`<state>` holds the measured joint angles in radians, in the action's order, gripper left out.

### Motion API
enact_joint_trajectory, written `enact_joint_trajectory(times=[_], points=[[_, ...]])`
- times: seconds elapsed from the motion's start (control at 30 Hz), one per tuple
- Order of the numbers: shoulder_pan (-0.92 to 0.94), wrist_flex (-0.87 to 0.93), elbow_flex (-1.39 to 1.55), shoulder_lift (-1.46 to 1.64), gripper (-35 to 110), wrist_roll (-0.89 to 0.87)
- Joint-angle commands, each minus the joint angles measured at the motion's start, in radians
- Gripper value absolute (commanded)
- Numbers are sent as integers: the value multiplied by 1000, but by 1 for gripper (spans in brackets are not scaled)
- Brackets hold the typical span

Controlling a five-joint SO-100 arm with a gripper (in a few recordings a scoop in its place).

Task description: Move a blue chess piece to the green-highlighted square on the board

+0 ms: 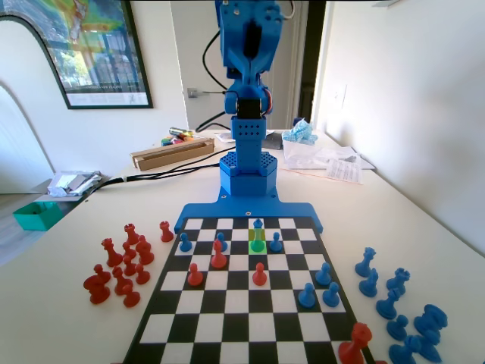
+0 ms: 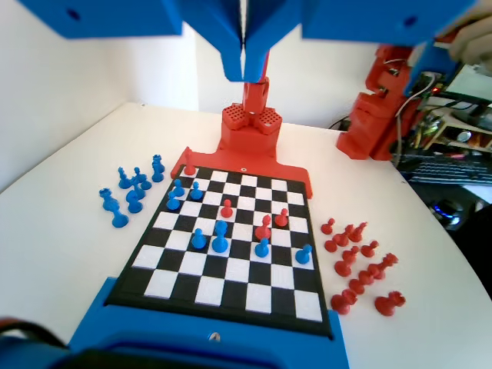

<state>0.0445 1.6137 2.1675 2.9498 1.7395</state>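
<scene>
Hanging high above the board (image 2: 231,265), the gripper (image 2: 244,65) has its jaws pressed together on nothing, the blue chess piece (image 1: 258,241) standing on the green-highlighted square (image 1: 258,240).

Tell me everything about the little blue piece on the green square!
The blue chess piece is small, slim, shiny plastic, with a round head and flared base. It stands upright on the green-highlighted square, in the board's second row from the blue arm in the fixed view. Nothing touches it; another blue piece stands beside it.
</scene>
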Motion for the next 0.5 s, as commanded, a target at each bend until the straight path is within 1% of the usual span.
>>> enact_joint_trajectory(times=[0.0, 0.37, 0.47], points=[[25, -28, 12, 43, 1, 6], [-5, -40, 15, 107, 1, -8], [-6, -41, 15, 107, 4, -5]])
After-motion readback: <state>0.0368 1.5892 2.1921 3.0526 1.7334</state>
